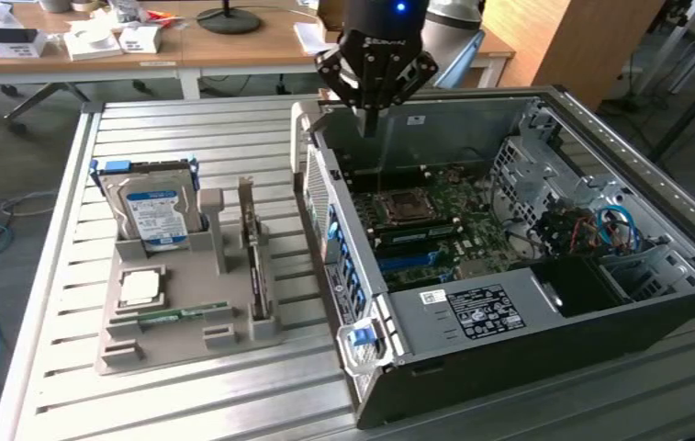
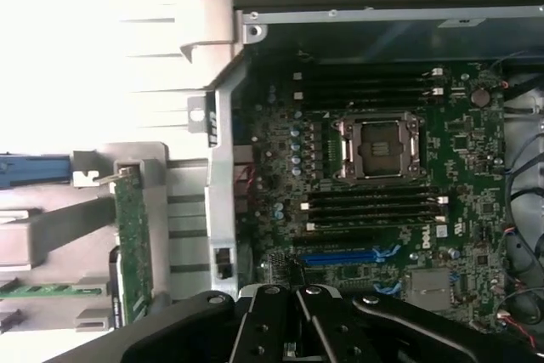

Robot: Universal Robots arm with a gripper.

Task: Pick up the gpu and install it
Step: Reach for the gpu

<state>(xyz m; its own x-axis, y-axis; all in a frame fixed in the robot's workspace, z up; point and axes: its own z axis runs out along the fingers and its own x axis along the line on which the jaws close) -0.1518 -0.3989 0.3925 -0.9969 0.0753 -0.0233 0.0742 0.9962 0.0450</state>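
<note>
The gpu (image 1: 252, 262) stands on edge in a slot of the grey holder (image 1: 163, 344) on the exterior view's left, a thin card with a tan face and a dark edge. In the wrist view the gpu (image 2: 132, 240) appears as a narrow green strip beside the case wall. My gripper (image 1: 372, 121) hangs over the far end of the open computer case (image 1: 531, 344), above the motherboard (image 1: 439, 220). It is well apart from the gpu. In the wrist view the gripper (image 2: 297, 316) is shut, with nothing between its fingers.
The holder also carries a silver hard drive with a blue label (image 1: 153, 211), a processor chip (image 1: 139, 288) and a green memory stick (image 1: 182, 315). The case wall (image 1: 329, 230) rises between the holder and the motherboard. Cables (image 1: 599, 230) and drive bays fill the case's right side. Desks stand behind.
</note>
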